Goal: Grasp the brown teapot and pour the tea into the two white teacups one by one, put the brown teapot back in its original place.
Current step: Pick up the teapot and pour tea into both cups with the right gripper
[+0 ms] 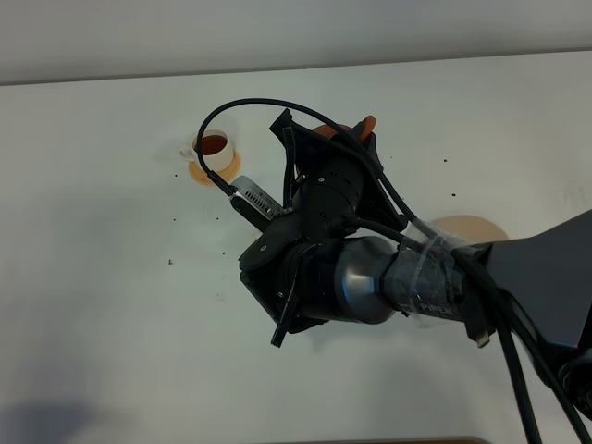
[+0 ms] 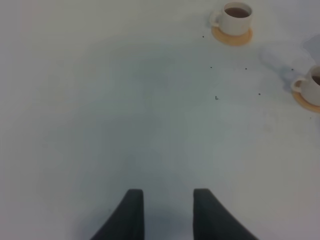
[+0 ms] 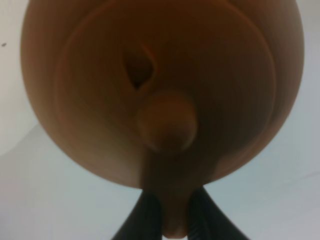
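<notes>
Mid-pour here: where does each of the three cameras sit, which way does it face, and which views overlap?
Exterior high: mounted above, looking down on the table; right arm covers the centre.
Left wrist: well above bare table, facing the two white teacups; left gripper shows, jaws open.
Right wrist: looks along the right gripper, jaws shut on the handle of the brown teapot.
Shared: the filled cup shows in exterior and left wrist.

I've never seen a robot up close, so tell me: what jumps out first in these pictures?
The big black robot arm fills the middle of the overhead view, reaching across a white table. Its right gripper is clamped on the handle of a brown teapot, which fills that arm's close-up. Beyond the arm, a white cup already full of dark tea sits on an orange coaster; the left arm's camera shows a second cup nearby.
</notes>
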Tool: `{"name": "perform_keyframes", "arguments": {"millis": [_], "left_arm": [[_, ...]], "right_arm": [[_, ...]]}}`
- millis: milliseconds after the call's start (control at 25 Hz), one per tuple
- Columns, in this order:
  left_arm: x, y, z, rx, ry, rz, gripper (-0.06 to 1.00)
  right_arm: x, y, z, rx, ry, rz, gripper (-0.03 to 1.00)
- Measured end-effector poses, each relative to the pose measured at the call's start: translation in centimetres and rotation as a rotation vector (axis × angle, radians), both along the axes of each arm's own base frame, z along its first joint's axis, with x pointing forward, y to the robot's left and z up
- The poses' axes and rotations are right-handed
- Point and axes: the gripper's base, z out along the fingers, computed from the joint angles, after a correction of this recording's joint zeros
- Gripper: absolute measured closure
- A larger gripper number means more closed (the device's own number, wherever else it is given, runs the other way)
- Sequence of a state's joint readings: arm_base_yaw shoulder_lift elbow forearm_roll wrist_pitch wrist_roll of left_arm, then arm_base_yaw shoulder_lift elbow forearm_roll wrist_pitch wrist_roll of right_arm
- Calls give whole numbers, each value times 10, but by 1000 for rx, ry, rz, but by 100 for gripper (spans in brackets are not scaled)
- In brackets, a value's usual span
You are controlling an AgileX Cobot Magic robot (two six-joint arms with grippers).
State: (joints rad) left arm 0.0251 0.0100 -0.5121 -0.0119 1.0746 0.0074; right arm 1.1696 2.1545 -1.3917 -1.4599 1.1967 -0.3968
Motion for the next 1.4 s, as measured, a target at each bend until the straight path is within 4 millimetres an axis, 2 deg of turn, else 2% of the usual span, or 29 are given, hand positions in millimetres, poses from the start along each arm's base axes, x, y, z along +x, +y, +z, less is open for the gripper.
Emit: {"name": "perform_keyframes", "arguments": {"millis": [1400], "left_arm": [[0,0,0,0,0,0,70]], "right_arm": [[-1,1,0,-14,4,10,87]]}}
